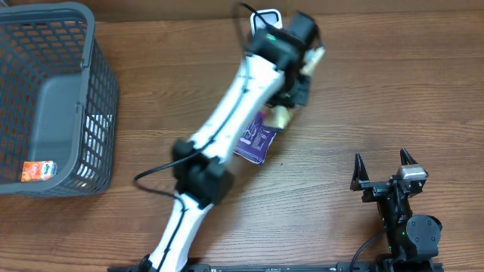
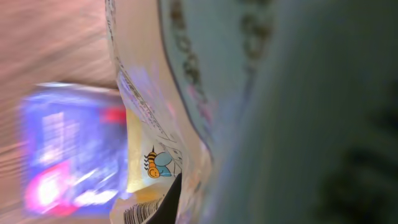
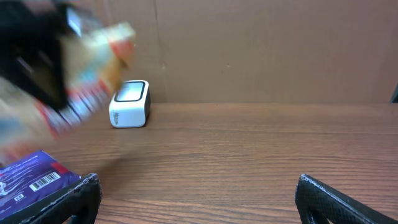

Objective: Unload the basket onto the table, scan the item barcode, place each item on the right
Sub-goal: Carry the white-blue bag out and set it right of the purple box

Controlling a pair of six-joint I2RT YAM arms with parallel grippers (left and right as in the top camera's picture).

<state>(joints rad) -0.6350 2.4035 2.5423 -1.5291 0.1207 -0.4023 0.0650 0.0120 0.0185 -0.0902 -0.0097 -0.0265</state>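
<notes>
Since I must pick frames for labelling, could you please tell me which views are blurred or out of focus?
Left wrist: worst, the held packet fills the lens out of focus and the purple packet at left smears. Right wrist: the held packet is streaked at upper left, yet the scanner is crisp. Overhead: sharp overall, slightly soft around the left gripper.

A: "Where's each camera looking?"
B: "Overhead is gazing straight down at the table [image 1: 363,91]. Right wrist is skimming low across it, both sharing the white scanner [image 3: 129,104] and purple packet [image 3: 31,183]. Left wrist is pressing blurrily close to a bee-printed wrapper [image 2: 155,165]."
</notes>
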